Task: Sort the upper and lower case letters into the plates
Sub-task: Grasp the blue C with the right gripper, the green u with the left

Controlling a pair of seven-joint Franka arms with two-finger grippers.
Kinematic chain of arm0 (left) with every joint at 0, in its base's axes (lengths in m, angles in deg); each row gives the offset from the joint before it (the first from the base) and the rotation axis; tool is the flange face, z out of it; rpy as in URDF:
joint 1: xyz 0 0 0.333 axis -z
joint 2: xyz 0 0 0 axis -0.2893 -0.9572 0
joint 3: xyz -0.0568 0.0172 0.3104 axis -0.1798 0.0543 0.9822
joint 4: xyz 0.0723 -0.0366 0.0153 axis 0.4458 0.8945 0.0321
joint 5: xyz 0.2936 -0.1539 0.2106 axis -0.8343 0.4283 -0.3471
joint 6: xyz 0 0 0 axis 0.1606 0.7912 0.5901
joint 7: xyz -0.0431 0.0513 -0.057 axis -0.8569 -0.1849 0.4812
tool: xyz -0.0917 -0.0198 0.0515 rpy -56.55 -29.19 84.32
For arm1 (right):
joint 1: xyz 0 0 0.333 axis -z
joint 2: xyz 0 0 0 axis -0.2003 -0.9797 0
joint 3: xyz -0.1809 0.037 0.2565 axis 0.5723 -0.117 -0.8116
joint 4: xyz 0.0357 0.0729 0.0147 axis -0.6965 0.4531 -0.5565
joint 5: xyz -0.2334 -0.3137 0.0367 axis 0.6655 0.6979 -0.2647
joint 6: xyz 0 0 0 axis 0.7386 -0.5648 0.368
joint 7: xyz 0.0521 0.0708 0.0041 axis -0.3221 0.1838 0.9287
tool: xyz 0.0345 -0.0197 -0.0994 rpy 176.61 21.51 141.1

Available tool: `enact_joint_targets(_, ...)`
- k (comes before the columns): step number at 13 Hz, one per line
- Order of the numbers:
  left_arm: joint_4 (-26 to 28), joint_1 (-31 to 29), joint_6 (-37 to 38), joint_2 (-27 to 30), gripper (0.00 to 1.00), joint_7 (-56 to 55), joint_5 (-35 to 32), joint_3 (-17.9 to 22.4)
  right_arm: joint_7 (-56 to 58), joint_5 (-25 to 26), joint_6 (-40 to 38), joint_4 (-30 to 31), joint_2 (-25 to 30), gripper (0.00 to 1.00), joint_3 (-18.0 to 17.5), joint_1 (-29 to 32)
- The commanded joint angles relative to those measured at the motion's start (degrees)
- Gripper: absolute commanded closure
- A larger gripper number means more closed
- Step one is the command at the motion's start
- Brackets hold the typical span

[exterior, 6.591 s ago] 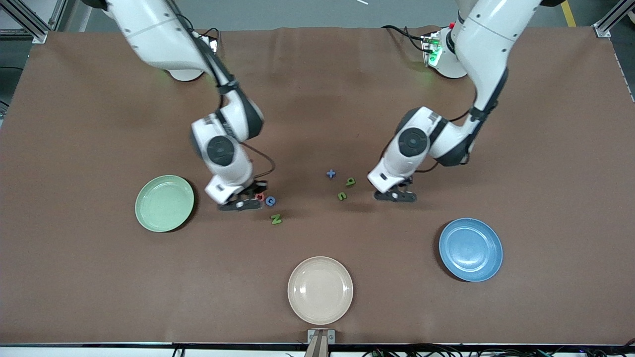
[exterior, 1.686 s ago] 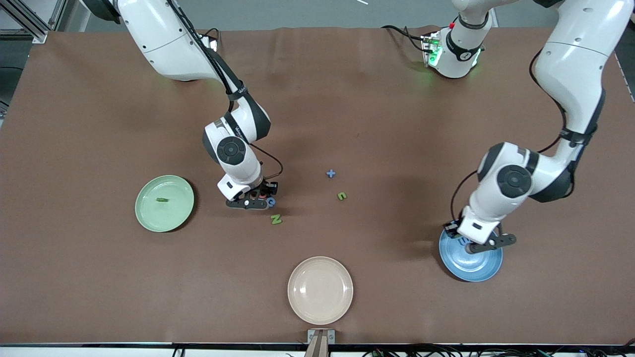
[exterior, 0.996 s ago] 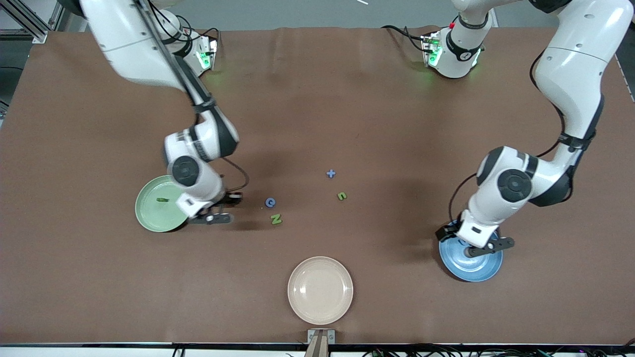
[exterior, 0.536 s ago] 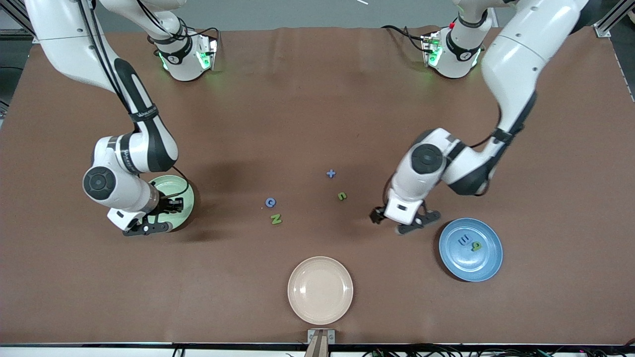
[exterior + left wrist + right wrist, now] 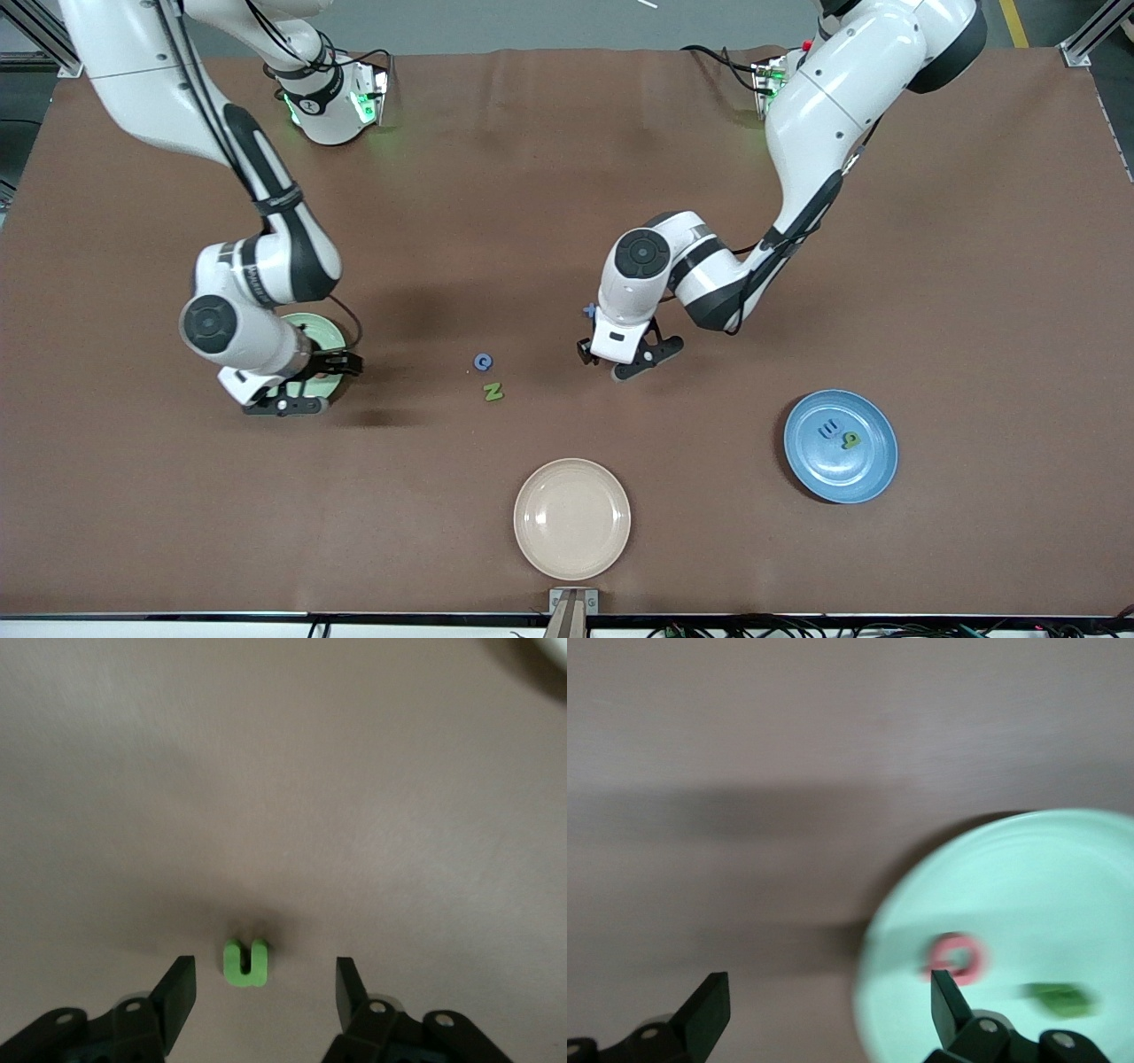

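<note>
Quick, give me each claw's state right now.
Left claw: open, empty, straddling the green letter on the table.
Right claw: open, empty, over the green plate edge.

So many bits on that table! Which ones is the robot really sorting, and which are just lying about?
Part of the job:
- pale green plate, holding a red ring and a green piece
- blue plate, holding two letters
- green letter between the left gripper jaws
- blue letter, green N, blue plus

Lying about:
- cream plate
</note>
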Motion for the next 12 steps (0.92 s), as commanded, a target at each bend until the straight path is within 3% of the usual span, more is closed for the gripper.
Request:
enact_joint_targets(1, -1.7, 0.6, 1.1, -1.3, 0.32, -0.2, 0.6, 0.7, -12.4, -1.7, 4.6, 0.5, -1.1, 0.00, 0.1, -8.4)
enact_joint_targets(5, -1.7, 1.2, 1.1, -2.5, 0.46, -0.2, 0.8, 0.8, -25.7, -1.3, 10.6, -3.4, -7.7, 0.00, 0.4, -17.7)
enact_joint_targets(8, -1.7, 1.8, 1.2, -3.0, 0.51, -0.2, 1.0, 1.5, -27.7, -0.6, 11.7, -4.7, -9.5, 0.15, 0.7, -20.1)
enact_joint_targets(10, -1.8, 2.0, 1.2, -3.1, 0.66, -0.1, 0.9, 1.5, -27.6, -0.5, 11.8, -4.7, -9.5, 0.21, 0.9, -20.2)
enact_joint_targets(12, -2.0, 1.2, 2.0, -2.3, 0.95, 0.0, 0.9, 1.5, -27.5, 2.2, 11.6, -4.9, -9.5, 0.22, 1.0, -20.1)
